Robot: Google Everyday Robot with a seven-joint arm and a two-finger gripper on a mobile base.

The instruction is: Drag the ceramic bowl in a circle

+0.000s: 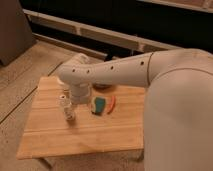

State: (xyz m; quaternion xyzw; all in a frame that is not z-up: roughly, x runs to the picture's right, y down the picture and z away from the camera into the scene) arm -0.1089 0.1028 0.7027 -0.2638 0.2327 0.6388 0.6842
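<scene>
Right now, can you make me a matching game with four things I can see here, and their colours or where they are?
Things:
1. gripper
2. ceramic bowl
3. curved strip
4. table

Clues:
A. orange-red, lying beside a teal piece
B. pale wood
C. dark, partly hidden under the arm
D. pointing down over the left part of the table

Pairs: 1-D, 2-C, 3-A, 4-B
</scene>
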